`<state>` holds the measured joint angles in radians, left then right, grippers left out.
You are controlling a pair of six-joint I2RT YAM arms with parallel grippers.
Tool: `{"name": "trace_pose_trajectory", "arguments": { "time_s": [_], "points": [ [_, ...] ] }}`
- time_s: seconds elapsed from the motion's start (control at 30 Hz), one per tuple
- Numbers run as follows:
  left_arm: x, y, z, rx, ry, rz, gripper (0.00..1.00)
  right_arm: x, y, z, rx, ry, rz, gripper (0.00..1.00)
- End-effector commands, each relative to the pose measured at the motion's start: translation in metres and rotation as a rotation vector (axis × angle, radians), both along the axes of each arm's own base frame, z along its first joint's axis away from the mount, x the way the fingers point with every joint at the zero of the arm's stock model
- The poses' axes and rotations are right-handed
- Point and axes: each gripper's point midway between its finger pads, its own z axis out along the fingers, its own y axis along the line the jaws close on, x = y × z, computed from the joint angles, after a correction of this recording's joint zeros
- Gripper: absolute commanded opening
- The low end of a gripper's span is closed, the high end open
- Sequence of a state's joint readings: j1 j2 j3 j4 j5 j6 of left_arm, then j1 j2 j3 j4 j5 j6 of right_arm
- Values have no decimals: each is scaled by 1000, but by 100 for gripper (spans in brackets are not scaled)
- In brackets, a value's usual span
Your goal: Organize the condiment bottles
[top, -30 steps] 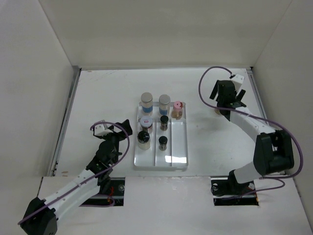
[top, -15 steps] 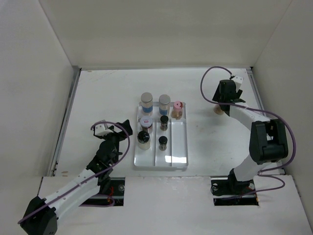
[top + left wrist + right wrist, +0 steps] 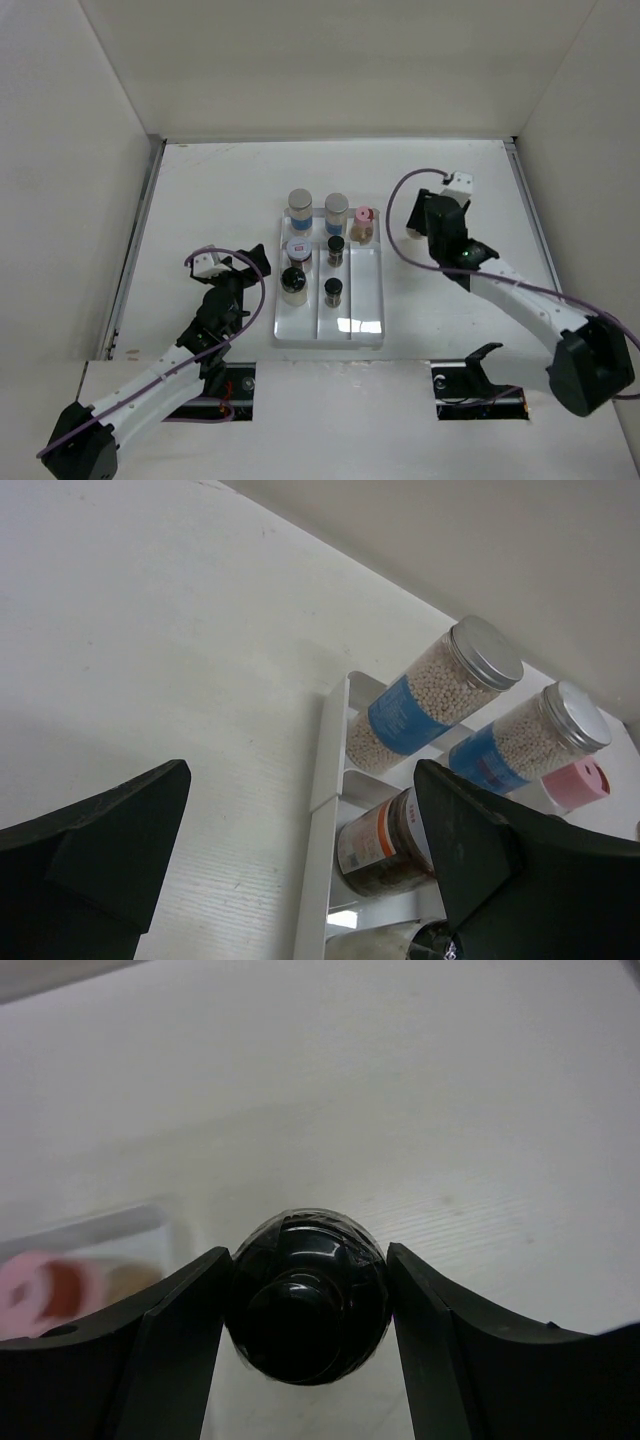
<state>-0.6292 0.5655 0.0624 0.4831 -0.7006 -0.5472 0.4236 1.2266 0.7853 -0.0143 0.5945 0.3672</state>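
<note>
1. My right pincer [image 3: 306, 1305] is pinching a black-capped bottle [image 3: 305, 1285] above the counter [image 3: 460, 1100], just right of the tray [image 3: 366, 300]; I can't tell whether it is lifted or resting.
2. My left pincer [image 3: 295, 845] is spread and empty, beside the tray's left edge.
3. The grey-lidded jars [image 3: 301, 203] and the pink-capped bottle [image 3: 363, 216] stand at the tray's far end.

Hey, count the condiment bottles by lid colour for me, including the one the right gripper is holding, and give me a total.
Grey-lidded jars: 2
Black-capped bottles: 4, three in the tray at, one in the right gripper
Pink-capped bottle: 1
Red-and-white-topped jar: 1
Total: 8
</note>
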Motion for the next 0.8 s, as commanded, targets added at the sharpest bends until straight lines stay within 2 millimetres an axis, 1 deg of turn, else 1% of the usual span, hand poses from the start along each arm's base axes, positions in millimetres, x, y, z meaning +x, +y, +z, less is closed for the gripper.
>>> {"name": "trace_pose_trajectory", "arguments": {
  "time_s": [0.0,0.07,0.13,0.23,0.37,0.47,0.6,0.67,0.73,0.77],
  "points": [
    [2,1,12,-33,-35,18,100,-24,56,35,55,-139,99,54],
    [1,1,13,-36,-37,20,100,-39,88,38,66,-151,172,55],
    [2,6,12,-43,-39,47,100,-51,116,37,70,-148,240,55],
    [1,5,13,-46,-36,49,100,-59,147,32,81,-136,314,55],
    [3,8,8,-32,-18,65,100,-59,162,18,74,-116,334,55],
    [3,3,9,-32,-15,45,100,-59,164,2,51,-89,334,55],
    [5,6,6,-38,-7,56,100,-59,168,-20,39,-48,343,56],
    [4,2,8,-51,-15,34,100,-58,170,-28,22,-33,345,58],
    [5,5,7,-55,-15,43,100,-57,171,-33,25,-28,345,61],
    [5,6,6,-56,-9,48,100,-57,172,-35,22,-26,348,64]
  ]
}}
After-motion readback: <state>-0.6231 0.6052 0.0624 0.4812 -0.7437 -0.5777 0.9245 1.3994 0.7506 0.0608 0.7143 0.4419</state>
